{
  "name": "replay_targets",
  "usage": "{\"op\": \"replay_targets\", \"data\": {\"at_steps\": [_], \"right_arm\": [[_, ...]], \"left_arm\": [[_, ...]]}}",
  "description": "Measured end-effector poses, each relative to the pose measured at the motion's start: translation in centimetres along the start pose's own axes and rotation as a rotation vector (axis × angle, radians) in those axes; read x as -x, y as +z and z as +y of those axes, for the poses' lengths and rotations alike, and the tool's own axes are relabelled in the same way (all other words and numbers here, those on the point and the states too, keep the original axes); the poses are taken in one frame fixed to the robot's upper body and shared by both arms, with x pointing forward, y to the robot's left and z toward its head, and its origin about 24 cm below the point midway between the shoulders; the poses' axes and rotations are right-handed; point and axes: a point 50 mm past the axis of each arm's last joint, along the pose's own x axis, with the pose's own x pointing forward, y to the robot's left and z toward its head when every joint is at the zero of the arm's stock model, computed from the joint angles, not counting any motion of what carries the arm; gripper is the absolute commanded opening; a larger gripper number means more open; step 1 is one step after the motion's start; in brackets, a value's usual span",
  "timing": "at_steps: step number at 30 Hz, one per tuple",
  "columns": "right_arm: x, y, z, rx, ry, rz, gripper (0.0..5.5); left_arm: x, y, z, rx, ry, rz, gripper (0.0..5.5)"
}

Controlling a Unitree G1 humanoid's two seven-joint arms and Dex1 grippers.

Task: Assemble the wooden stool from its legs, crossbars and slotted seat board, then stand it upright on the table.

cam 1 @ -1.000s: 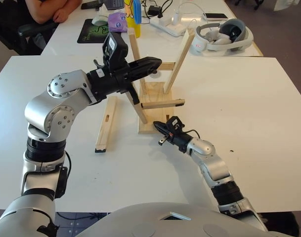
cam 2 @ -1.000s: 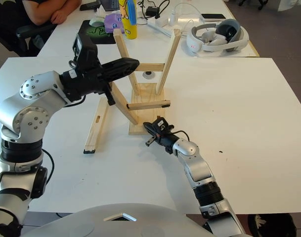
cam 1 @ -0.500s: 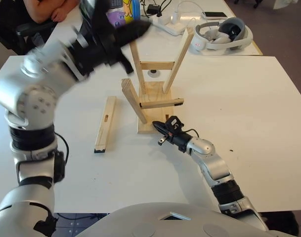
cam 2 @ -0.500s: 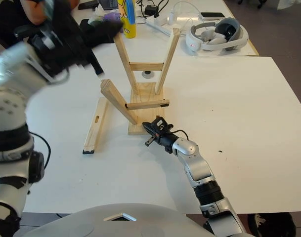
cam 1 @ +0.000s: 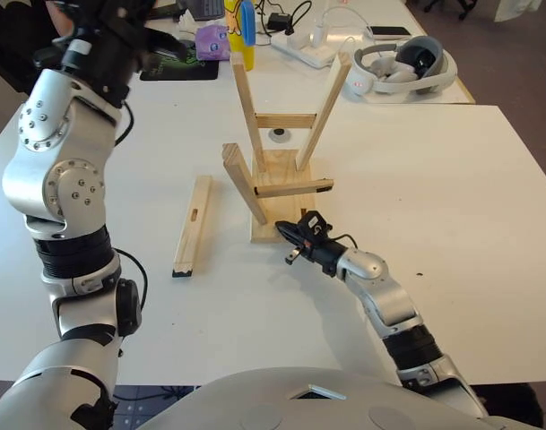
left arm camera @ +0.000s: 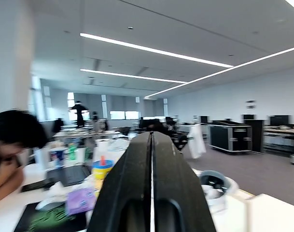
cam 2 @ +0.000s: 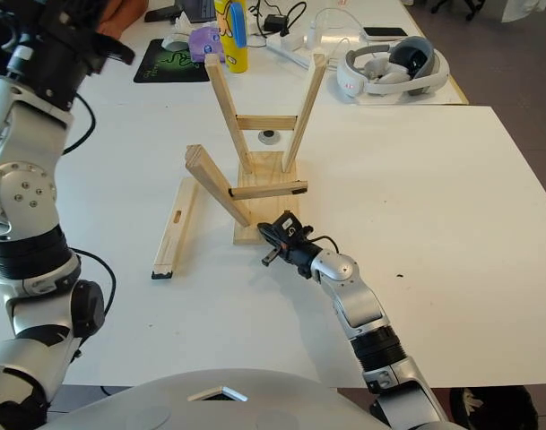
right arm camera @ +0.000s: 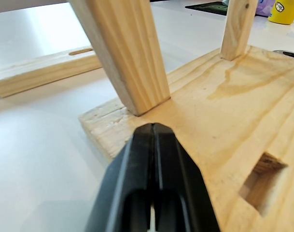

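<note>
The half-built pale wooden stool (cam 1: pixel 276 170) sits upside down on the white table (cam 1: pixel 452 197), three legs up. A loose slotted wooden bar (cam 1: pixel 191 224) lies to its left. The right tool (cam 1: pixel 285 230), fingers together, is at the seat's near edge. The left tool (left arm camera: pixel 151 134), also closed, hangs high at far left.

Level: bright and even across all views.
Source: ceiling light strips (left arm camera: pixel 156 50) overhead; windows (left arm camera: pixel 118 115) far behind.
Shadows: soft, faint beside seat board (right arm camera: pixel 224 96).
Glare: mild sheen on white table (cam 1: pixel 470 197).
</note>
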Motion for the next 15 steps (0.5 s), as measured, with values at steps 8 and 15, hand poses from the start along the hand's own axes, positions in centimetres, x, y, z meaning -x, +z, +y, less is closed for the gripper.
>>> {"op": "replay_targets", "data": {"at_steps": [8,15], "right_arm": [[0.3,-0.2,0.1,-0.015,-0.033,-0.014,0.00],[0.5,-0.2,0.3,-0.016,-0.045,-0.016,0.00]], "left_arm": [[9.0,-11.3,-1.3,0.064,0.181,0.603,1.69],[10.7,-12.2,-3.0,0.101,0.182,0.718,2.74]]}}
